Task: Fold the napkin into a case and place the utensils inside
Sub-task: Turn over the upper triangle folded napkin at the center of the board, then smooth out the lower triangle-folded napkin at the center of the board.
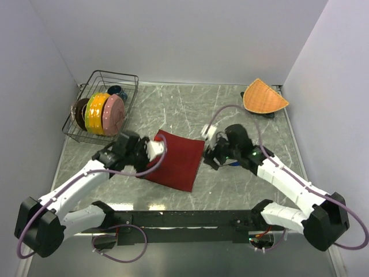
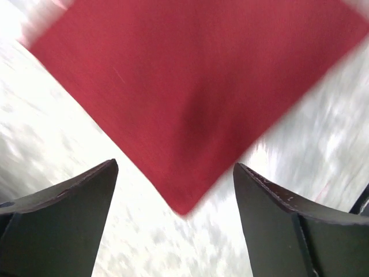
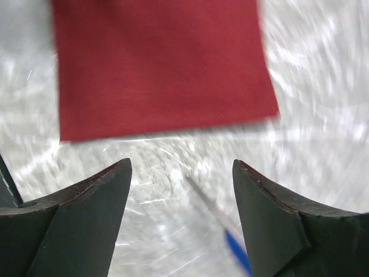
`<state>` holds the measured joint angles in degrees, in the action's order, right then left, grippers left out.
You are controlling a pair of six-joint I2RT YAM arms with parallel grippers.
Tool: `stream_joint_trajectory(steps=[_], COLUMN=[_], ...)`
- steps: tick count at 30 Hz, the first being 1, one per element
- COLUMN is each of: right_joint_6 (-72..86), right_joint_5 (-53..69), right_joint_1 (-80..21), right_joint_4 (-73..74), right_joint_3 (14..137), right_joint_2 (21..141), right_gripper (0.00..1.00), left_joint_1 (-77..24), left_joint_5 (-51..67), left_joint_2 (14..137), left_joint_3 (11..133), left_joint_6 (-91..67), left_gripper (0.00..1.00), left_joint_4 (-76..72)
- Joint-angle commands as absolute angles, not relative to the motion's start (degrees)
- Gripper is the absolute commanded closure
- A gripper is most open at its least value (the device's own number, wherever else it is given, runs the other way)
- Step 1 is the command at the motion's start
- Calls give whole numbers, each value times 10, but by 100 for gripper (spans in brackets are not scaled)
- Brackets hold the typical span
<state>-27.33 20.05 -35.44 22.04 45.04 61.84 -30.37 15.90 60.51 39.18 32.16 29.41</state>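
Note:
The dark red napkin [image 1: 177, 160] lies flat on the marble table as a folded rectangle. My left gripper [image 1: 152, 152] hovers at its left edge. In the left wrist view the napkin [image 2: 196, 86] has one corner pointing toward the open left gripper [image 2: 174, 166], which holds nothing. My right gripper [image 1: 210, 154] sits just off the napkin's right edge. It is also open [image 3: 181, 163] and empty over bare table, short of the napkin [image 3: 161, 63]. The knife [image 3: 222, 222], with a silver blade and blue handle, lies on the table between the right fingers. The fork is out of view.
A wire dish rack [image 1: 128, 81] with coloured plates stands at the back left. An orange woven fan-shaped mat [image 1: 264, 97] sits at the back right corner. White walls close in the table on three sides.

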Motion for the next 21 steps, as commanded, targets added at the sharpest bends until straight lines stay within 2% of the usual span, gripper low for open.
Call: stream_joint_trajectory(steps=[1,5,11,15,21], right_joint_6=[-49,62,169,216,274], right_joint_5=[236,251,342,362,372], right_joint_1=[-262,-213,-143,-129,-128], right_joint_4=[212,194,135,77,19], right_joint_3=[469,480,466,464,472], right_joint_2=[632,703,807,852,926], right_gripper=[26,38,60,66,71], left_joint_1=[-302,-319,-324,-294,-274], left_joint_5=[229,211,143,145,149], left_joint_2=[638,755,886,936,989], left_joint_3=[505,591,668,691,736], left_joint_6=[181,80,-18,-43,-27], left_gripper=[13,21,23,31,31], left_joint_4=[235,199,188,178,192])
